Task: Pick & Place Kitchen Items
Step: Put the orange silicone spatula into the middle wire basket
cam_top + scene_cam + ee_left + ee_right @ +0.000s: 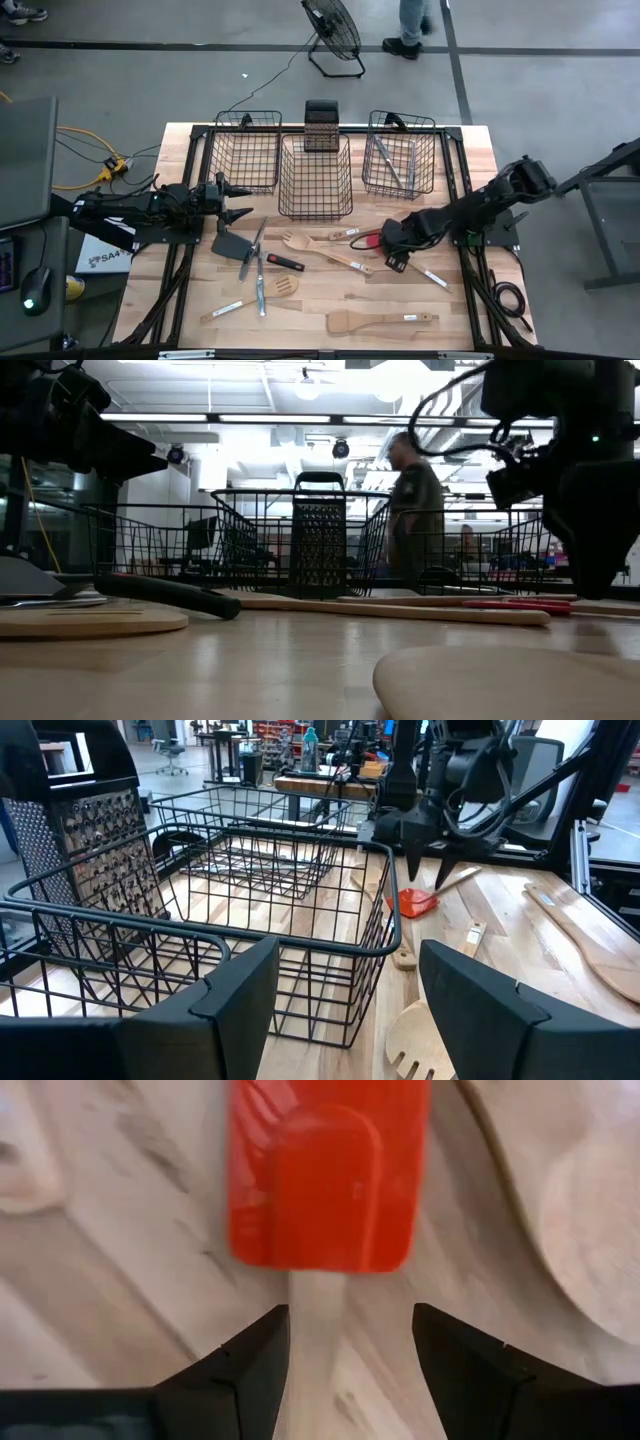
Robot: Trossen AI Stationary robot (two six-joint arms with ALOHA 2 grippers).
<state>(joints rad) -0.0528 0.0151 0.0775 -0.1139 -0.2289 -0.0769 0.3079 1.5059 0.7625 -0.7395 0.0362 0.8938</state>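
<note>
**Inspector:** Red blade first. Where does it sit against your jaws?

**Arm:** My right gripper point(349, 1370) stands low over the red spatula point(322, 1175), fingers parted, one to each side of its pale handle. I cannot tell whether the pads touch the wood; nothing is lifted. My right wrist view shows this best. From above, the right gripper point(393, 240) hides most of the spatula, with just a red edge point(366, 240) and the end of its handle showing beside it.

**Inspector:** Your other jaws?

**Arm:** My left gripper point(345, 1005) is partly open and holds nothing. It hangs off the table near the corner of the left basket point(246, 152), and its own view looks across the middle basket point(240, 910) toward my right arm.

**Inspector:** Count the baskets.

**Arm:** Three black wire baskets in a row at the far edge. The right basket point(398, 155) holds metal tongs point(390, 160). A box grater point(321, 126) stands behind the middle one; the low view shows it upright point(317, 540).

**Inspector:** Loose utensils on the wood?

**Arm:** From above I count a black spatula point(232, 244), a wooden fork point(325, 251), a wooden slotted spatula point(250, 298), a large wooden spatula point(378, 321) at the near edge and one black-and-red handled tool point(283, 262). Slim metal pieces lie crossed near the black spatula; I cannot count them surely.

**Inspector:** Anything beyond the table?

**Arm:** A person point(412, 510) stands behind the baskets in the low view, and a floor fan point(332, 30) shows from above.
</note>
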